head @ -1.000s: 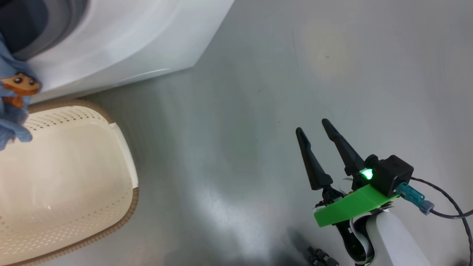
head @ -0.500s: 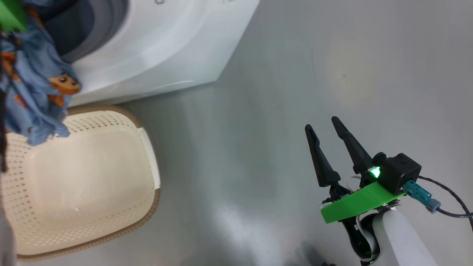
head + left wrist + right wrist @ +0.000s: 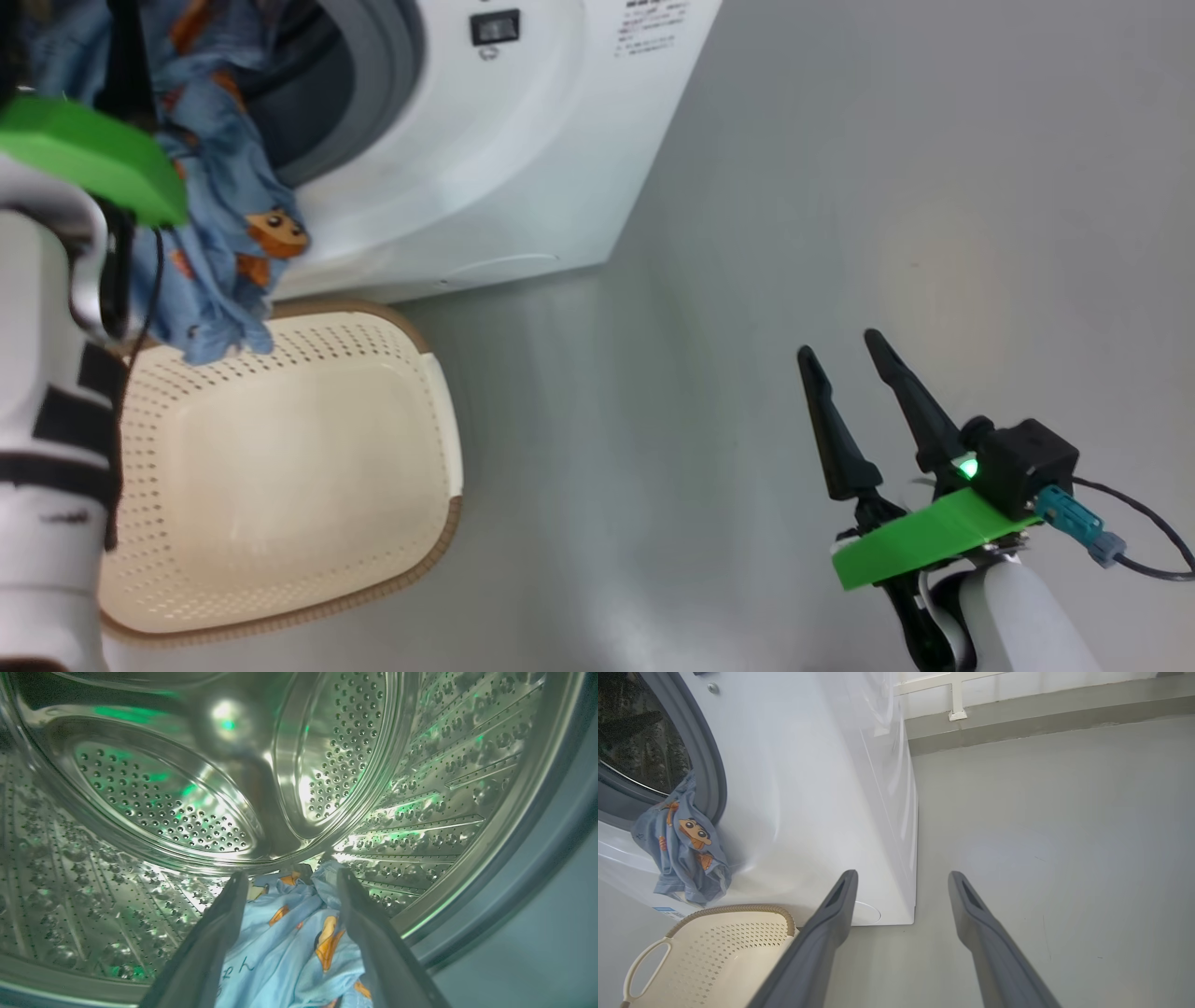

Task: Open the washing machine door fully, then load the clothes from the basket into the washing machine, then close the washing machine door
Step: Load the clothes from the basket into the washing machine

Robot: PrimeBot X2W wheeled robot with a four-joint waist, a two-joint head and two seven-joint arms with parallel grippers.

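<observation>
The washing machine (image 3: 485, 168) stands at the upper left with its grey gasket (image 3: 392, 84) exposed; its door is out of view. My left gripper (image 3: 292, 877) is open at the mouth of the steel drum (image 3: 163, 802), and a light blue garment (image 3: 289, 947) with orange marks lies between its fingers. That garment (image 3: 219, 233) droops over the gasket lip and down the machine's front (image 3: 682, 858). Below it sits the cream basket (image 3: 439, 411), its inside bare. My right gripper (image 3: 838, 343) hovers open over the floor, holding nothing.
Grey floor stretches to the right of the machine. A wall base with a white bracket (image 3: 957, 714) runs behind it. My pale left forearm (image 3: 47, 420) overlaps the basket's left side. A cable (image 3: 1139, 551) trails from my right wrist.
The head camera has swung, so the whole picture has slid right and down. My left arm has come into view, and the blue garment is higher, against the drum opening. The right gripper stays open.
</observation>
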